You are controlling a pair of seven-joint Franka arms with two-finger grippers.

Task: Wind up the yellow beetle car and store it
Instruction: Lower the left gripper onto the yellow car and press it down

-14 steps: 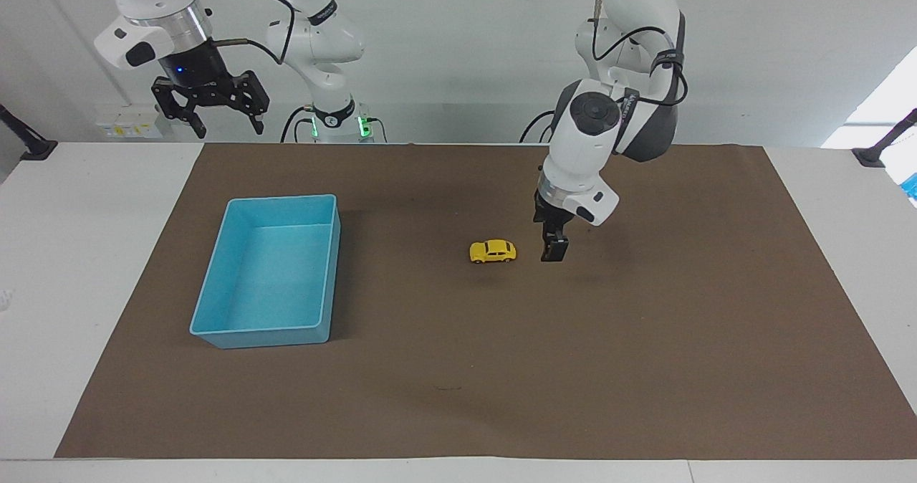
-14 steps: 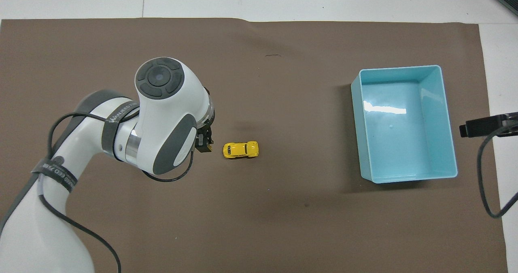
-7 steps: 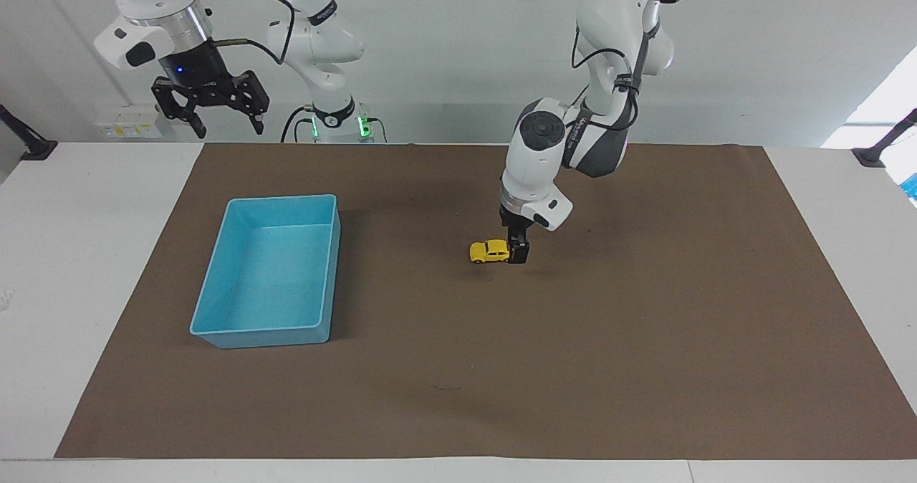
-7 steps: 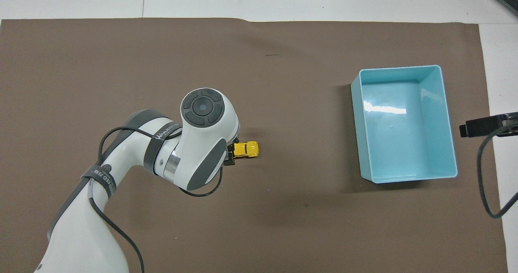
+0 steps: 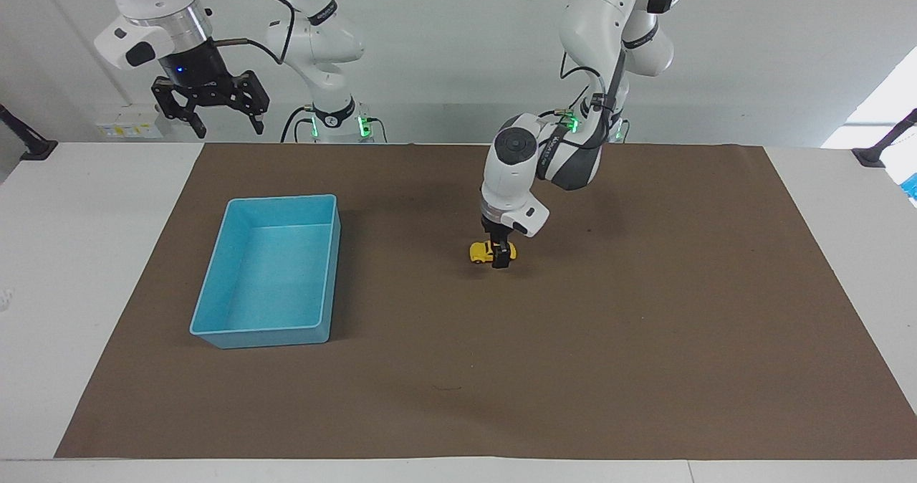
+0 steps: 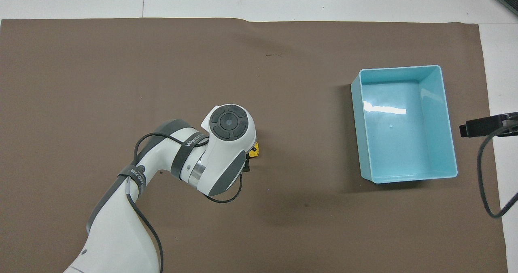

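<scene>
Yellow beetle car (image 5: pixel 482 252): tiny, bright yellow, rounded body, on the brown mat (image 5: pixel 645 340) near the middle of the tabletop (image 5: pixel 71 254), well apart from the blue bin (image 5: pixel 215 282). The left tool (image 5: pixel 501 256) is down over the car, its fingers wide apart on either side of the body, not clamped. The right tool (image 5: pixel 215 121) waits raised, fingers wide, at its own end.

Yellow beetle car (image 5: pixel 481 251) upright on mat
</scene>
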